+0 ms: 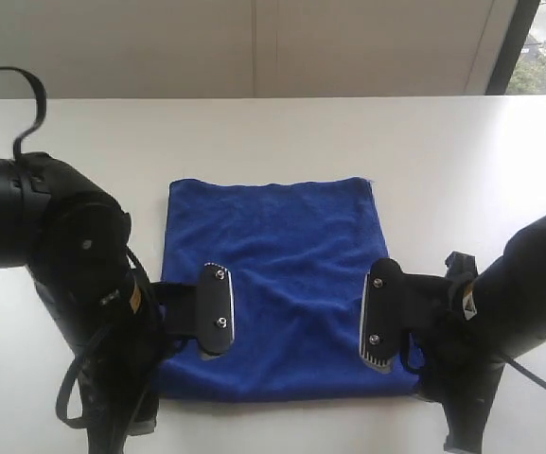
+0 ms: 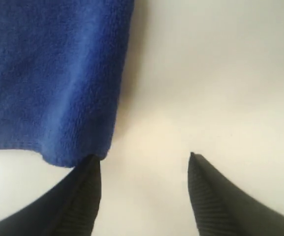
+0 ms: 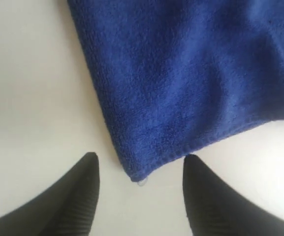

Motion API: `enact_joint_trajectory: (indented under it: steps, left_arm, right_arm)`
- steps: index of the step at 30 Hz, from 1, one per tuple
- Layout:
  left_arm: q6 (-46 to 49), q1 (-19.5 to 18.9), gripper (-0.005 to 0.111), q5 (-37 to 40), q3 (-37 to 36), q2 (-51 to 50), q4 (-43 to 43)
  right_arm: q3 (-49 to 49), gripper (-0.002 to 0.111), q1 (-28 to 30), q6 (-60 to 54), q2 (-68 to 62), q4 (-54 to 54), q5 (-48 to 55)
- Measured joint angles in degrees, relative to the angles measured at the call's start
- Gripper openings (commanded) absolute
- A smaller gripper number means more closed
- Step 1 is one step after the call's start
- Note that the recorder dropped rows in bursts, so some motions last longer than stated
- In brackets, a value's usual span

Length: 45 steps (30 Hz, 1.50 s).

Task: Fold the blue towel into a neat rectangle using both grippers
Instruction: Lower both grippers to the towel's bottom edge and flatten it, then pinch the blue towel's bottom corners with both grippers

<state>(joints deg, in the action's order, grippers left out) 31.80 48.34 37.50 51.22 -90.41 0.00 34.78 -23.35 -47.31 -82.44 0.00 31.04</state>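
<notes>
The blue towel lies flat on the white table as a rectangle, slightly rumpled in the middle. My left gripper hangs over the towel's near left part and my right gripper over its near right part. In the left wrist view the left gripper is open over bare table, and a towel corner touches one fingertip. In the right wrist view the right gripper is open too. A towel corner with a tiny pale tag lies loose between its fingers.
A black cable loops up from the left arm at the far left. Behind the table stands a pale wall, with a window at the top right. Bare tabletop lies beyond and beside the towel.
</notes>
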Motion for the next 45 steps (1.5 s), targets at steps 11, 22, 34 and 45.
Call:
enact_joint_trajectory:
  steps: [11,22,34,45]
  left_arm:
    - [1.41,0.0,0.067,-8.4,0.0,-2.02,0.0]
    - [2.91,0.0,0.067,-9.37,0.0,-6.17,0.0]
    - [3.97,0.0,0.067,-10.25,0.0,-8.25,0.0]
    - [4.09,0.0,0.066,-10.25,0.0,-8.25,0.0]
  right_arm:
    - [0.0,0.057,0.0,-0.98,2.41,-0.33,0.61]
    - [-5.16,0.057,0.0,-1.59,2.53,-3.6,-7.64]
    - [-6.73,0.057,0.0,-1.68,2.53,-3.54,-11.75]
    - [-6.21,0.044,0.0,-1.68,-6.0,-0.99,-16.63]
